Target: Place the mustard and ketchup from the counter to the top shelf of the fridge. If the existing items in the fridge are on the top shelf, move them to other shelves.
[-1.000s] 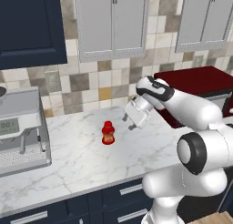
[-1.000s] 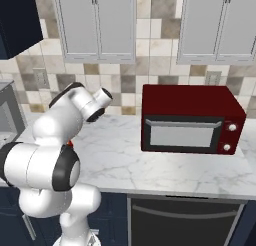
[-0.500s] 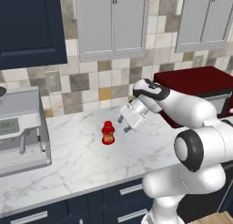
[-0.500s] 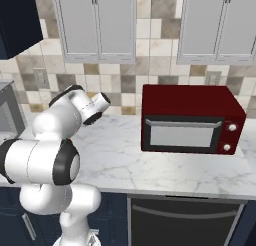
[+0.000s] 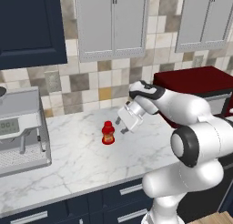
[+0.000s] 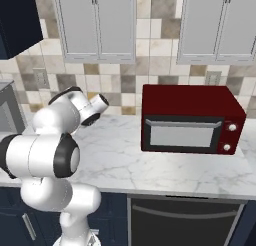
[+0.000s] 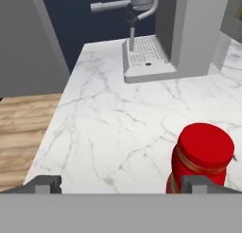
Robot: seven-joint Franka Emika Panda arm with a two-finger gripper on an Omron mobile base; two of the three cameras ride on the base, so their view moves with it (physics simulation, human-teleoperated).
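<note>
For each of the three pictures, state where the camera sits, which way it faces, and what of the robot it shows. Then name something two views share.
Left base view: behind the arm's left, facing the counter, ketchup and open gripper.
Right base view: behind its right, facing the microwave; shows shoulder and elbow.
Hand view: on the hand, looking past its fingertips toward the coffee machine.
Shared: ketchup, left base and hand views.

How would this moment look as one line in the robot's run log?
ketchup: upright on counter | fingers: open, beside ketchup, not gripping | mustard: unseen

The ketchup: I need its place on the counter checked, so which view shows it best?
The left base view: the ketchup stands whole and upright on the counter, left of the open gripper. The hand view crops it at the bottom right, by one fingertip.
</note>
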